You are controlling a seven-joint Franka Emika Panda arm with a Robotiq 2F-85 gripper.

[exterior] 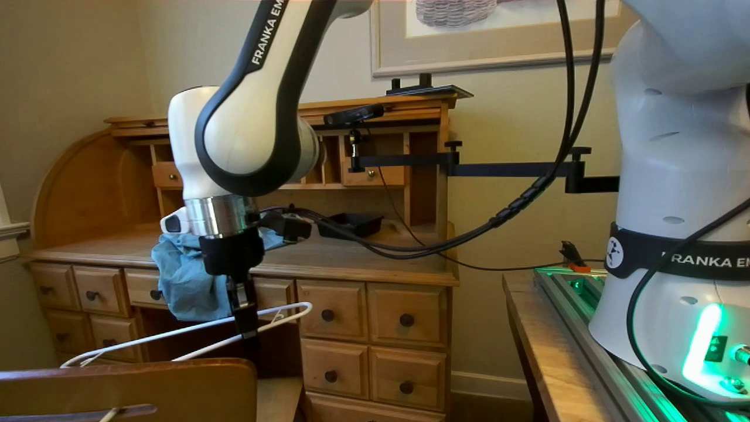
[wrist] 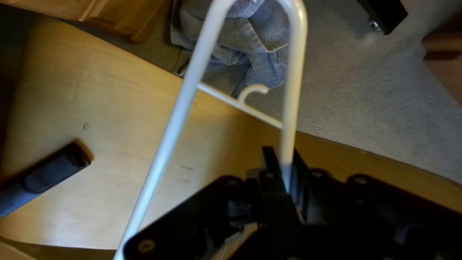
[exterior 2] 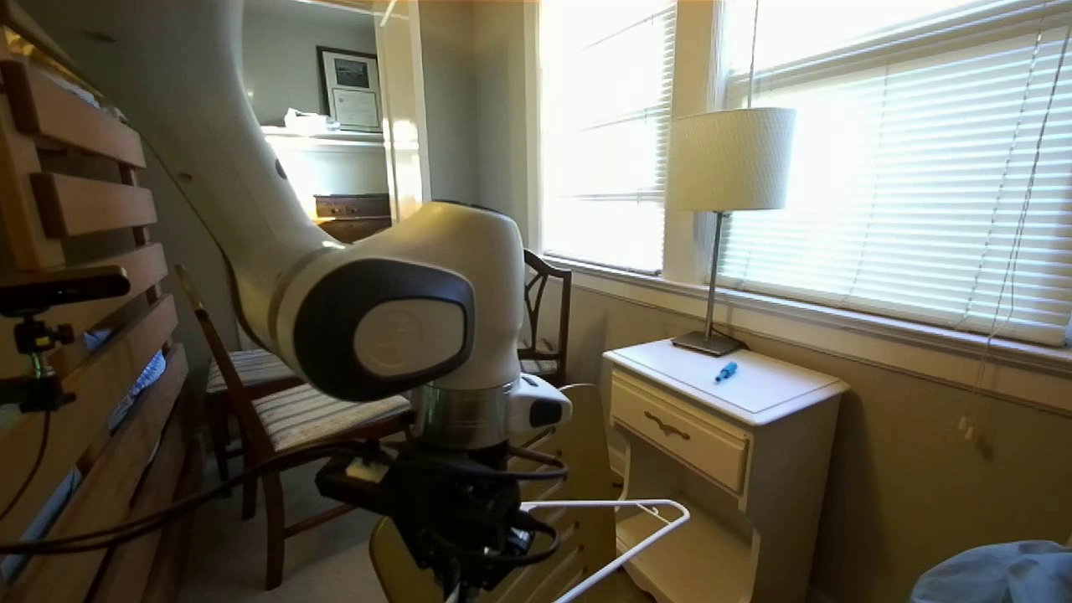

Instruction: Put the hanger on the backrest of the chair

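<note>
One round-ended white hanger (wrist: 172,130), pinched in black claw (wrist: 283,159), slotted wooden backrest (exterior: 193,390) nearby

In the wrist view, one bar of the hanger (wrist: 175,117) is lying between the fingers of the gripper (wrist: 283,159), and an object (wrist: 43,177) is resting on the chair seat (wrist: 119,187). In an exterior view, the hanger is extending left and partly passing behind the chair backrest (exterior: 129,387). A cloth (exterior: 190,281) is hanging behind the gripper, and a desk (exterior: 351,273) is standing farther back, bearing a tray (exterior: 366,225). The robot base (exterior: 662,316) is sitting on a table (exterior: 551,351) to the right. In an exterior view, a nightstand (exterior 2: 796,486) is standing right of the chair (exterior 2: 590,448), holding a lamp (exterior 2: 730,167) and a marker (exterior 2: 726,372) before windows (exterior 2: 871,226).
</note>
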